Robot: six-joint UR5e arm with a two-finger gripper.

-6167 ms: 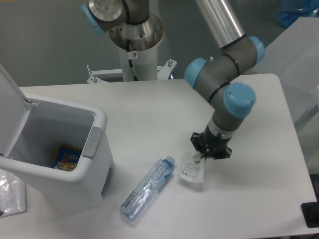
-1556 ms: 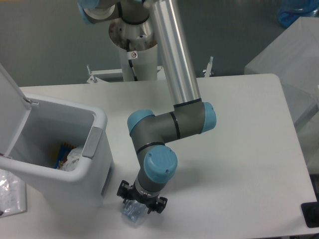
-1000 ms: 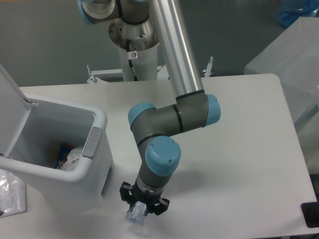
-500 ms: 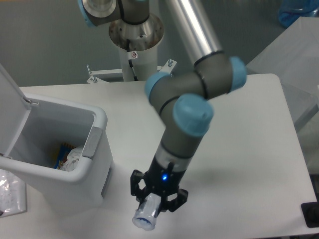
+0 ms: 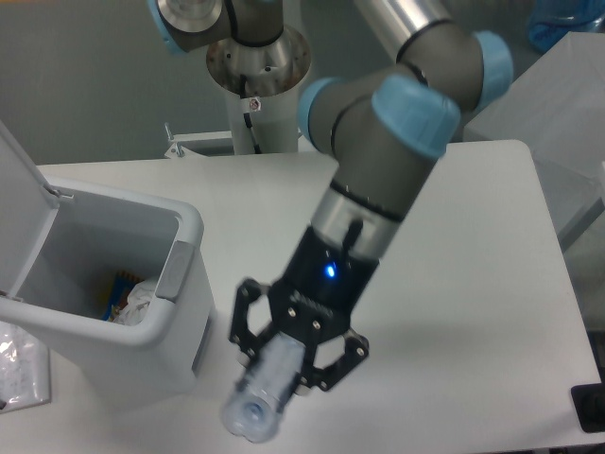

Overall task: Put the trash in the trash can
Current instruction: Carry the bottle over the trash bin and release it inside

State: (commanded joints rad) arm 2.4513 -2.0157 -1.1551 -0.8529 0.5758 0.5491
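Camera view from above shows a wide white desk filling most of the frame, with the grey-and-blue jointed robot arm reaching from the top centre down toward the lower middle. At the left edge stands the large boxy white plastic trash can with its rounded rim, its flip lid raised at the far left and a grey panel on the side facing the arm. Inside the can, near the bottom, lie a small crumpled clear plastic wrapper with white print and, just beside it, a colourful printed packet. In the lower middle of the frame the black two-finger gripper hangs above the desk, a small blue light glowing on its body. Its jaws are closed around a crushed clear bluish plastic bottle, which is lifted clear of the desk and tilted with one round end pointing down and toward the camera. The bottle sits to the lower right of the can, near it but outside the rim.
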